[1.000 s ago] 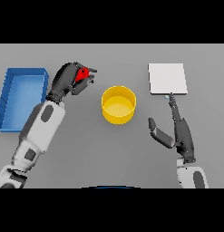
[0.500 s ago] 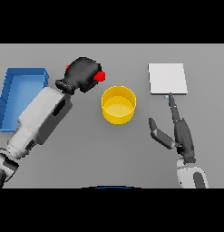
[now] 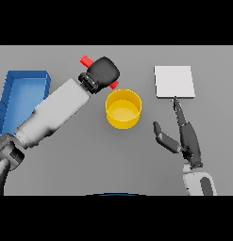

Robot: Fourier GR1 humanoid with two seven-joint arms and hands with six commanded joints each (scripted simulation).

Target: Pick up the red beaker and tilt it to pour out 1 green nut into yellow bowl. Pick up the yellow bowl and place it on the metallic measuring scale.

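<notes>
Just beyond the far-left rim of the yellow bowl point(image 3: 123, 109), the red beaker point(image 3: 86, 61) is held off the table in the left hand point(image 3: 104, 72), whose dark fingers are clenched round its middle so that only two red ends show: one poking out up and to the left of the fist, the other a small red tip at the fist's lower right, right beside the bowl's rim. The beaker lies steeply tilted, nearly on its side, with the lower end toward the bowl. Half a second ago one red patch showed to the right of the hand and a small red sliver at its upper left, and the fist sat further left; a second ago hand and beaker were well left of the bowl. No green nut can be made out, in the bowl or elsewhere.

The bowl stands upright at the table's middle, where it was before. To its right and further back lies the metallic measuring scale point(image 3: 174, 81), a flat pale square. The right hand point(image 3: 185, 137) rests near the scale's front edge, fingers straight and relaxed, thumb spread, unchanged. A blue tray point(image 3: 24, 84) sits at the far left, partly behind the left arm.
</notes>
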